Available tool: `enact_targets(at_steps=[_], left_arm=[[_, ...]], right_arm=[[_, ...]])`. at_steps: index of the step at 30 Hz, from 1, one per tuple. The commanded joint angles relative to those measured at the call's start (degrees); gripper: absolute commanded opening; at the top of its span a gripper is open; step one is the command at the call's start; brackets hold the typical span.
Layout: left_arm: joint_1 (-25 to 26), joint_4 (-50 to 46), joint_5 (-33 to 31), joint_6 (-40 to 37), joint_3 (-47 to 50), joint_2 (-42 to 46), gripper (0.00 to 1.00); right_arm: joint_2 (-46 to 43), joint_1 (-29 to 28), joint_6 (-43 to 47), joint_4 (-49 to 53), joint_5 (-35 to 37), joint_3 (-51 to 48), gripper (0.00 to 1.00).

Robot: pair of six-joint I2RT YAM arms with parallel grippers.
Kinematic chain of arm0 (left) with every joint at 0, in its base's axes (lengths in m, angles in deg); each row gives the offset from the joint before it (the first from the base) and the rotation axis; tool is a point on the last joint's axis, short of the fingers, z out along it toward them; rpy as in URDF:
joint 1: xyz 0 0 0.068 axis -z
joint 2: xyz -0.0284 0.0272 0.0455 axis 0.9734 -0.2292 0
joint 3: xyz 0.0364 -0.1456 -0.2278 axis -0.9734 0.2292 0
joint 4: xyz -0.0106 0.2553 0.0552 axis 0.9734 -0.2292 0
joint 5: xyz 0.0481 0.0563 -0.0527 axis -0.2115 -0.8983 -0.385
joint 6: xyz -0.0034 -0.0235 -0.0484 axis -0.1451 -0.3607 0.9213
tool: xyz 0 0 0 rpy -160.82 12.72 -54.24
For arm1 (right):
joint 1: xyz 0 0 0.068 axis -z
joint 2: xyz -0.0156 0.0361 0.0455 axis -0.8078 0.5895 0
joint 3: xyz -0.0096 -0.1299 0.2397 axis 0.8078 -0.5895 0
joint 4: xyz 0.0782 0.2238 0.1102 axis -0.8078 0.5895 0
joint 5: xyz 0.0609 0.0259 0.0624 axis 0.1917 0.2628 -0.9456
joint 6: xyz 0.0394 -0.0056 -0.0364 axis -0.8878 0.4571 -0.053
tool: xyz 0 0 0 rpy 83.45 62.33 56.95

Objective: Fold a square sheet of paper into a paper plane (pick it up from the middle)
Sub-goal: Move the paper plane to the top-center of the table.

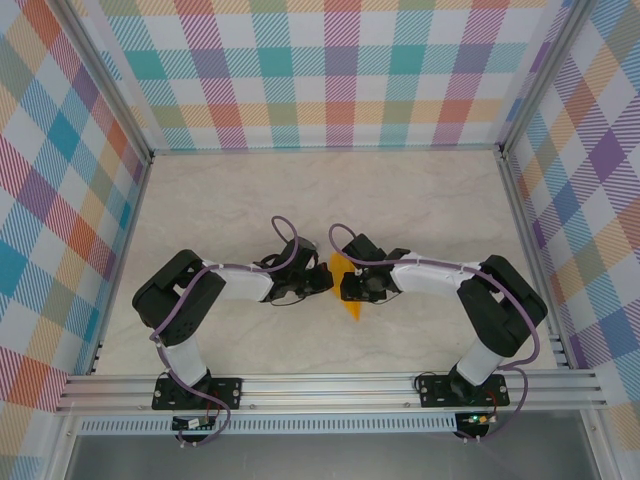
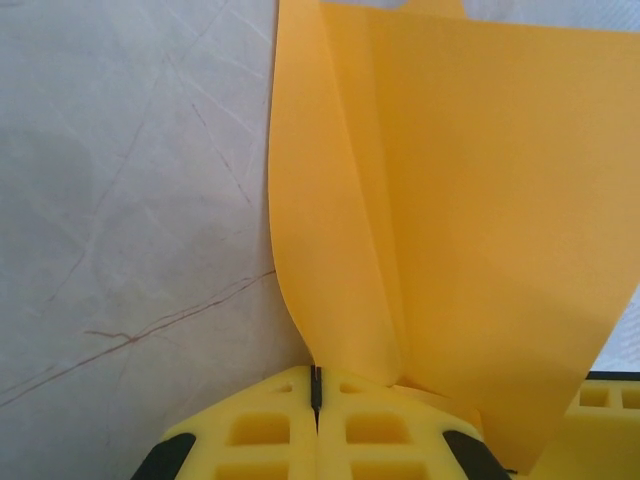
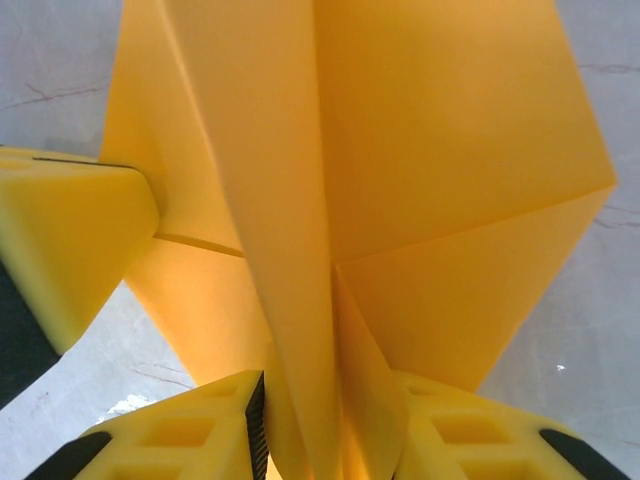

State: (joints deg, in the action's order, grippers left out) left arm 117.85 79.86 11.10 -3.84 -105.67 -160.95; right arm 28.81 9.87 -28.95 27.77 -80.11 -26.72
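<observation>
Creased orange paper (image 1: 352, 305), folded into a wedge with loose flaps, sits over the near-middle of the table (image 1: 250, 200). Left tool (image 2: 315, 385) is fully closed, pinching one edge of the paper. Right tool (image 3: 330, 400) straddles the centre folds with its jaws partly apart and paper against both fingers; can't tell if it really grips.

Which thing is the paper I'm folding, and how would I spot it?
Start at the middle of the pale marbled tabletop. There the left tool and right tool meet, and the creased orange paper sheet stands between them. Thin, bright orange and pointed, it is unlike the black tools and grey-veined surface around it.
</observation>
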Motion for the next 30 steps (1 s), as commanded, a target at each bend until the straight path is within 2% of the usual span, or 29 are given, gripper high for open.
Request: enact_targets(at_steps=[1,18,22,26,30], left_arm=[[-0.42,-1.32,-0.05,-0.58,-1.38,-0.72,0.00],[-0.41,-2.68,-0.13,-0.25,-1.93,-0.20,0.01],[-0.45,-4.65,-1.06,0.01,-3.06,1.08,0.09],[-0.50,-7.39,-2.87,0.56,-4.13,3.27,0.23],[-1.09,-13.39,-8.48,1.53,-4.47,7.35,0.32]], right_arm=[[-1.30,-0.52,-1.02,1.37,1.71,2.11,0.34],[0.74,-1.24,-1.75,3.46,1.16,3.65,0.27],[1.72,-1.96,-1.92,4.47,1.75,3.95,0.27],[2.78,-2.24,-2.32,4.94,2.20,4.35,0.26],[3.15,-2.49,-2.44,5.57,3.30,5.20,0.16]])
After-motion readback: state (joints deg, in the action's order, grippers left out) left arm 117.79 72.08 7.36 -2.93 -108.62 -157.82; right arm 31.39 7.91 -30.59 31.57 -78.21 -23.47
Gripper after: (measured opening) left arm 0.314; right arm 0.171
